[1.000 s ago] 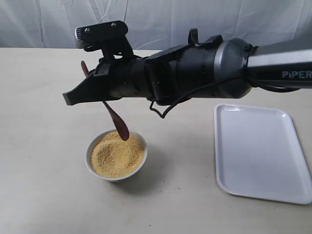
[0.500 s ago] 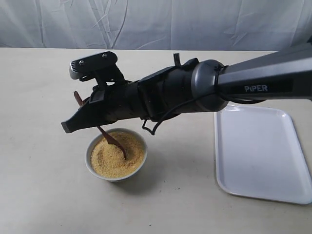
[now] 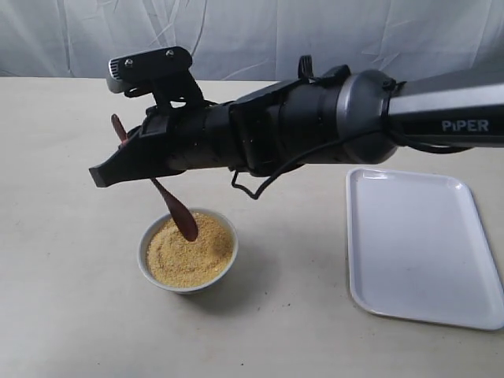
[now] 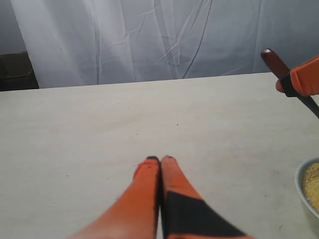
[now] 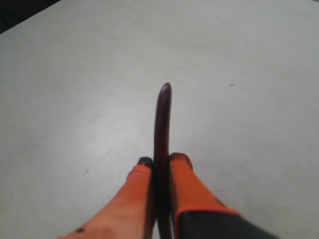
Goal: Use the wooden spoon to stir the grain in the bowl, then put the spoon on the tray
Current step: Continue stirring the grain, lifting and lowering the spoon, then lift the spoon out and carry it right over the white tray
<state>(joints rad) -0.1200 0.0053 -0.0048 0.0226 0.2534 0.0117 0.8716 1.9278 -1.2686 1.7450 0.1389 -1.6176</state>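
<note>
My right gripper [image 3: 101, 174] reaches across to the left and hangs above the small white bowl [image 3: 154, 273]. It is shut on the slim handle of the dark wooden spoon [image 3: 180, 218], which slants down from it. The spoon's oval end hangs above the yellow grain [image 3: 193, 256], near the bowl's far side. In the right wrist view the spoon handle [image 5: 162, 114] sticks out between the orange fingers [image 5: 185, 184]. My left gripper [image 4: 159, 160] is shut on nothing, over bare table; its view catches the bowl's rim [image 4: 300, 185] and the spoon handle [image 4: 273, 61].
The white rectangular tray [image 3: 421, 246] lies on the table to the right of the bowl, with nothing on it. A white cloth backdrop [image 3: 252, 31] hangs behind the pale table. The right arm's black body [image 3: 315, 126] spans the scene above the table.
The right gripper dipped the spoon down into the grain half a second ago. It has since risen and shifted slightly left, drawing the spoon up clear of the grain.
</note>
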